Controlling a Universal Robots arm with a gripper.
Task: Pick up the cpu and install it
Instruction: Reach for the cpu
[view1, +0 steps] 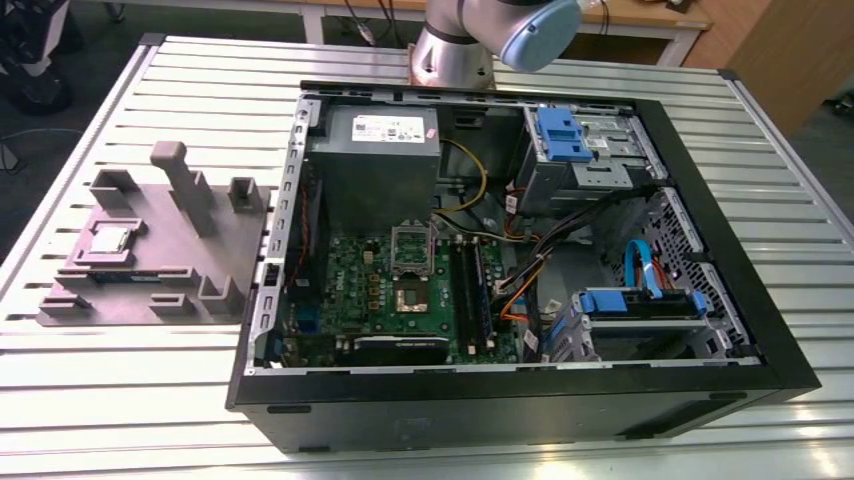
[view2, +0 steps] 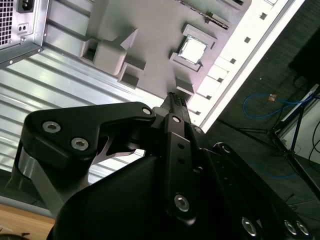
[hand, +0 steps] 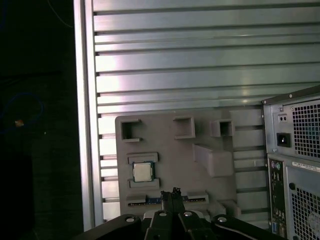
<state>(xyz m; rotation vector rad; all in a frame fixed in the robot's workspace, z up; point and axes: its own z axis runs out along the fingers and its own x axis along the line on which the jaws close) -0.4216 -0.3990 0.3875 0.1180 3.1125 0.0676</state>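
**On the grey fixture — the cpu untouched**

At the exterior view's left of the open computer case, the cpu lies flat in a pocket of the fixture, which rests on the slatted counter. My jaws hang well clear of it, pressed together and empty, fingertips meeting. I judge the chip light, stiff, slick on top and fragile underneath — best pinched gently by two opposite edges.

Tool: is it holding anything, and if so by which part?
Nothing is held. The tool is shut with nothing in it; the cpu lies apart from it in the grey holder.
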